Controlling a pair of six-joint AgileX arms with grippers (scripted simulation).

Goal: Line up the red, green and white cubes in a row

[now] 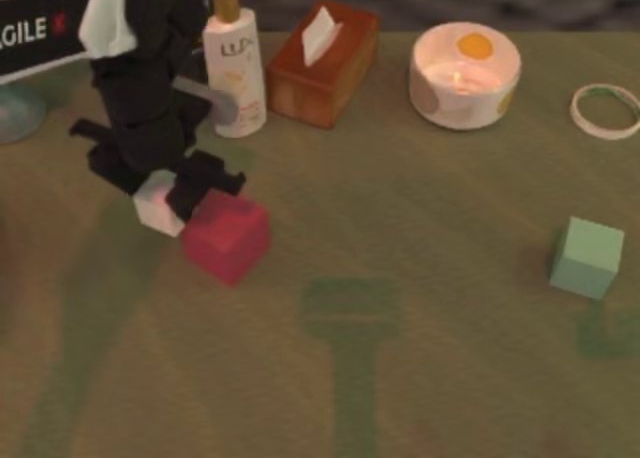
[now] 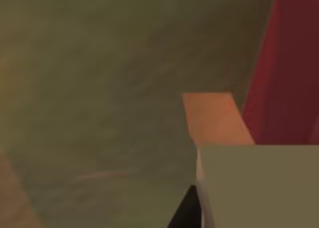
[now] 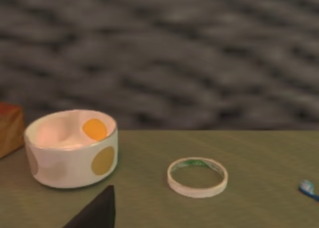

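Note:
The off-white cube [image 1: 152,204] rests on the table at the left, right beside the larger crimson red cube [image 1: 227,236]. My left gripper [image 1: 165,190] reaches down over the white cube and is shut on it. In the left wrist view the white cube [image 2: 259,185] fills the near corner, with a dark fingertip [image 2: 187,213] against its side and the red cube [image 2: 291,73] just behind. The pale mint green cube [image 1: 587,257] stands alone at the far right. My right gripper [image 3: 102,213] is parked out of the top view.
Along the back stand a lotion bottle [image 1: 236,73], a brown tissue box [image 1: 322,63], a white spotted bowl [image 1: 465,76] and a tape ring [image 1: 605,110]. A toothbrush tip [image 3: 309,188] lies beyond the ring. Arm shadows fall on the olive cloth.

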